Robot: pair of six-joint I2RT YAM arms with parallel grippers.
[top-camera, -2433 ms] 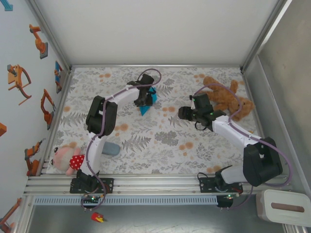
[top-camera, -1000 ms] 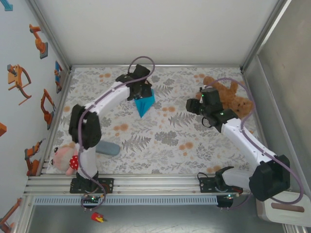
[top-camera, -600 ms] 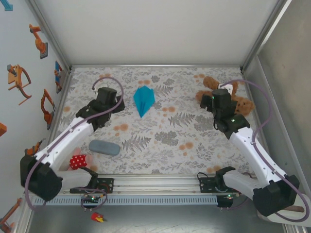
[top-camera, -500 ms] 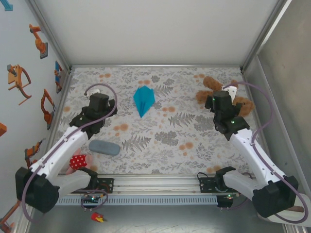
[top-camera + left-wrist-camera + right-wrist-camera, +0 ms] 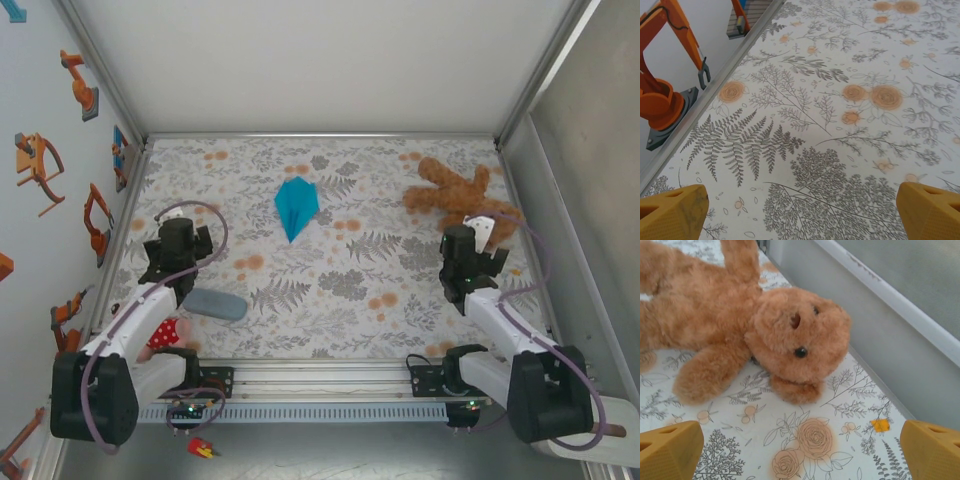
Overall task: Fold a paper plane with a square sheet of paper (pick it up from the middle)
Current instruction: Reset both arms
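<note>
The turquoise-blue paper plane (image 5: 296,208) lies flat on the floral table at the back centre, its point toward the near side, with no gripper near it. My left gripper (image 5: 177,235) hangs over the left side of the table, open with nothing between its yellow fingers (image 5: 673,212). On the right, my right gripper (image 5: 468,250) is pulled back and open, just in front of the brown teddy bear (image 5: 459,196). The bear's head (image 5: 796,338) lies close ahead of its yellow fingertips (image 5: 931,449).
A grey-blue oblong case (image 5: 214,303) lies near the left arm. A pink plush doll (image 5: 163,332) sits at the front left. The metal wall (image 5: 875,295) runs right beside the bear. Orange robot stickers (image 5: 660,95) mark the left wall.
Both arms have drawn back from the table's centre toward their bases. The left gripper let go of the paper plane, which now lies alone at the back centre.
</note>
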